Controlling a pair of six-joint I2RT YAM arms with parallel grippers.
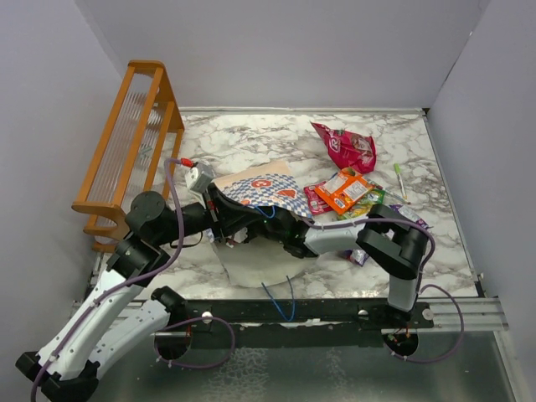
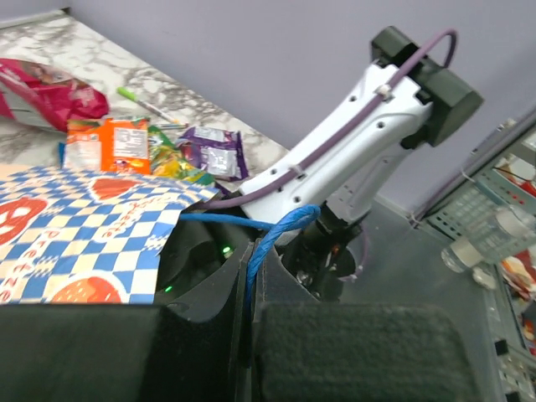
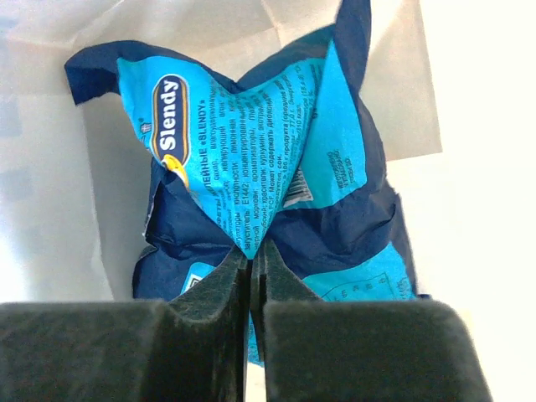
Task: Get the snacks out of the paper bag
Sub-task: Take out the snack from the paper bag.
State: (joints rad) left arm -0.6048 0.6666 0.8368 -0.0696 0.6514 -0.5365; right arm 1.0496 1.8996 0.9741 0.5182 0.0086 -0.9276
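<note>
The paper bag (image 1: 266, 191) lies on its side at mid-table, checkered band up. My left gripper (image 1: 215, 209) is shut on the bag's blue cord handle (image 2: 266, 243), which runs between its pads (image 2: 343, 352). My right arm reaches into the bag's mouth, so that gripper is hidden in the top view. In the right wrist view, my right gripper (image 3: 255, 253) is shut on a crumpled fold of a blue snack packet (image 3: 251, 151) between pale paper walls. Out on the table lie the pink-red (image 1: 347, 146), orange (image 1: 347, 191), green-yellow (image 1: 370, 203) and purple (image 2: 213, 151) packets.
An orange wooden rack (image 1: 134, 142) stands along the left edge. A thin green pen (image 1: 400, 177) lies right of the packets. Grey walls close in the back and both sides. The right arm's elbow (image 1: 394, 241) sits close to the purple packet.
</note>
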